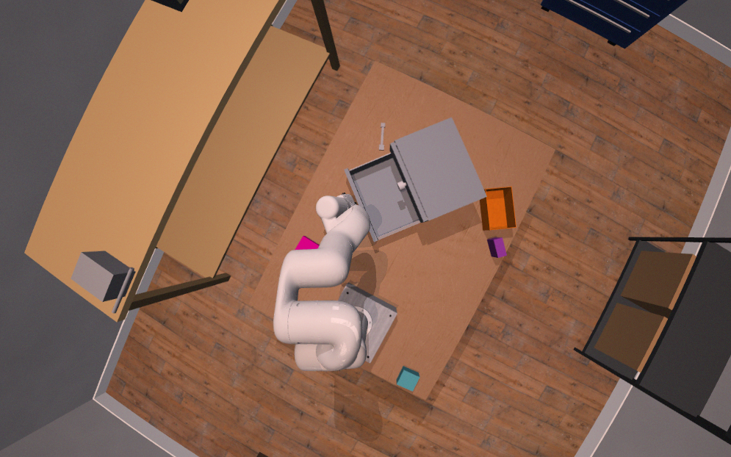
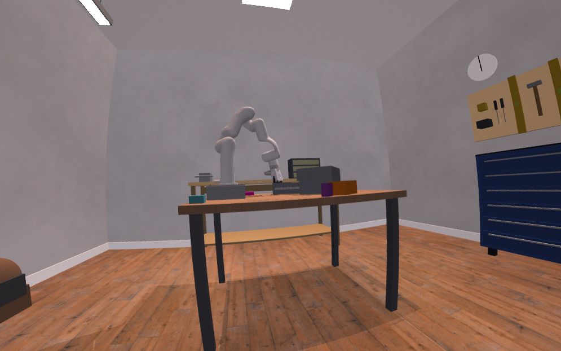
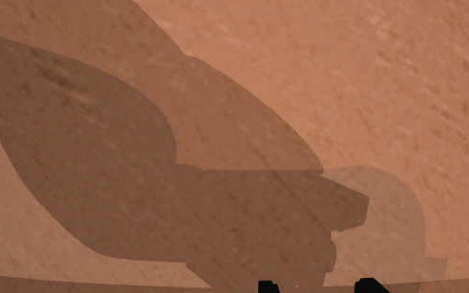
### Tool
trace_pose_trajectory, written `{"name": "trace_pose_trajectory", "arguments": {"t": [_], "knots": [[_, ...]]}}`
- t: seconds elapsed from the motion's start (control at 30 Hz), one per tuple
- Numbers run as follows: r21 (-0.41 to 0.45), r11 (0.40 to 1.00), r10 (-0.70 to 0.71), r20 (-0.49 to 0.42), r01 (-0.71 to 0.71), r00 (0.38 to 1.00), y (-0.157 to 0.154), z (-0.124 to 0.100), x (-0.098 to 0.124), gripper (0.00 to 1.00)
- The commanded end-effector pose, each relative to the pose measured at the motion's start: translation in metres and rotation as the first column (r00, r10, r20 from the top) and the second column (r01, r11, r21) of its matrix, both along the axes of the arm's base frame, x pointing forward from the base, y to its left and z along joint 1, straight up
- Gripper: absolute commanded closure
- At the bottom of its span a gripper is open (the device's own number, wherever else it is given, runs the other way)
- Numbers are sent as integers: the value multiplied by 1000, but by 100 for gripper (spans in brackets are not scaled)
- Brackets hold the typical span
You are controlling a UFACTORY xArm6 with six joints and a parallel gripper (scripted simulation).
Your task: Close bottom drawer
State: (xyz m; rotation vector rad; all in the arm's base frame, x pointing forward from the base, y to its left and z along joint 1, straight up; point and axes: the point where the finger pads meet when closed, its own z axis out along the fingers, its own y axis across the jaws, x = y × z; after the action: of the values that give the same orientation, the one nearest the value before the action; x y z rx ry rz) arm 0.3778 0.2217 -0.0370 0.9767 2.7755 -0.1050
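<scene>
My gripper (image 2: 277,176) sits at the outer front edge of the bottom drawer (image 1: 383,195), on the side away from the grey cabinet (image 1: 438,167). The jaws are clamped on something; I judge it is the drawer's front panel or handle, though the arm hides the contact from above and the wrist view shows only tabletop, shadow and two dark fingertips. The drawer stands pulled well out of the cabinet, its long front edge running across my push line. The cabinet lies straight beyond the drawer from the gripper, so the push goes toward it. Inside the drawer I see a small white block (image 1: 401,204). Beside the cabinet's far side sit an orange bin (image 1: 497,207) and a purple cube (image 1: 496,247), both off the path.
</scene>
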Motion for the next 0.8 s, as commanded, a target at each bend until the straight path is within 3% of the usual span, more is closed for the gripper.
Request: {"name": "trace_pose_trajectory", "arguments": {"t": [0.0,0.37,0.77], "knots": [[0,1000,-1,1,1,1000,0,1,1,100],[0,1000,-1,1,1,1000,-3,1,5,100],[0,1000,-1,1,1,1000,-30,1,38,100]]}}
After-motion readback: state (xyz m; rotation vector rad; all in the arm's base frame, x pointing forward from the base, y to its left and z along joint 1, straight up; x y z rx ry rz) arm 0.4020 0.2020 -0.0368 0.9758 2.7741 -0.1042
